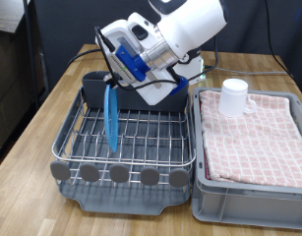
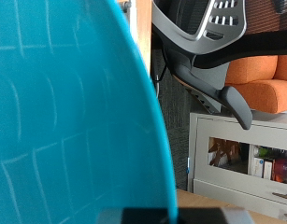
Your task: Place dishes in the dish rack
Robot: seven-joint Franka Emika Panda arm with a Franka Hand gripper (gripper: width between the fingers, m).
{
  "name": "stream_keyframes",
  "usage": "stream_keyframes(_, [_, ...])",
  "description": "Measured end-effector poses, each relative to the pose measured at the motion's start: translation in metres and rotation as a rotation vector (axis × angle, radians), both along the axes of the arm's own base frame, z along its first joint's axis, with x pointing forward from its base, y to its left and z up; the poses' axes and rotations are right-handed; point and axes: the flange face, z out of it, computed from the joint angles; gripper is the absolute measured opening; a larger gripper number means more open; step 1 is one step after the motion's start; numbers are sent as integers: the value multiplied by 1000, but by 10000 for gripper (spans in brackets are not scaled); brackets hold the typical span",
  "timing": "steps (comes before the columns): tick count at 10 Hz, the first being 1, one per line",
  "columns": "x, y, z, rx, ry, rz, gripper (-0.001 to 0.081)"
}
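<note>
The light-blue plate (image 1: 111,118) stands on edge in the silver wire dish rack (image 1: 151,133), near the exterior view's left side. My gripper (image 1: 114,79) is tilted down over it and is shut on the plate's upper rim. In the wrist view the plate (image 2: 68,112) fills the near side of the picture. The white mug (image 1: 235,96) stands upside down on the pink checkered cloth in the grey bin (image 1: 251,187), apart from the gripper. The dark grey caddy (image 1: 92,87) sits along the rack's far side. The wooden spoon is not in view.
The rack's grey tray (image 1: 121,197) stops short of the wooden table's front edge. The bin sits right beside the rack on the exterior view's right. A black cable runs behind the bin. An office chair (image 2: 204,37) and a white cabinet (image 2: 241,159) show beyond the plate.
</note>
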Motion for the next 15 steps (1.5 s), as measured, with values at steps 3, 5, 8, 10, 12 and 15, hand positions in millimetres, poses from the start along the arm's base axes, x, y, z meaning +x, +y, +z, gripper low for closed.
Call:
stream_keyframes(3, [-2, 0, -5, 5, 0, -5, 17])
stream_keyframes(5, [-3, 1, -5, 14, -2, -6, 17])
stream_keyframes(8, [-2, 1, -6, 94, 8, -37, 317])
stream_keyframes(10, [0, 2, 0, 172, 33, -57, 537])
stream_keyframes(12, [4, 0, 16, 235, 44, -57, 700])
stream_keyframes(15, [8, -2, 55, 304, 40, -45, 797])
